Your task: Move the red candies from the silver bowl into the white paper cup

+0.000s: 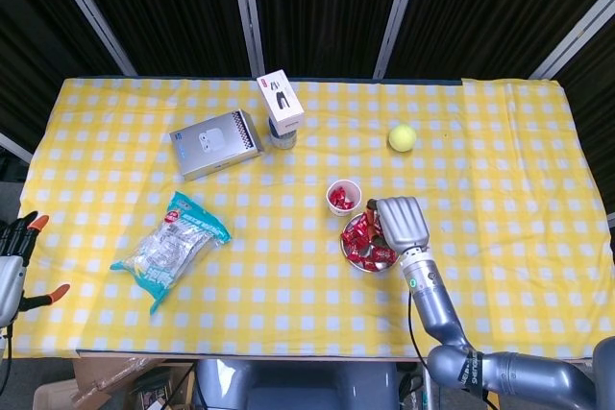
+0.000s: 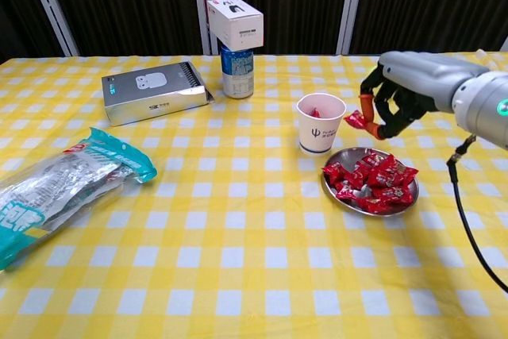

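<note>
Yellow checked tablecloth [image 1: 500, 170] covers the table before dark curtained panels [image 1: 317, 7].

Even, bright overhead light in both views; yellow checked tablecloth [image 1: 500, 170] well exposed, no blown-out patches. Background behind table dark, near black, pale struts catching light. Shadows soft and short: faint one under silver bowl [image 2: 370, 196], another beside grey box [image 2: 155, 94]. Mild sheen on plastic snack bag [image 2: 55, 188]. Focus sharp across table in chest view; head view slightly softer, small print unreadable. Straight table edges bow slightly in head view.
</note>
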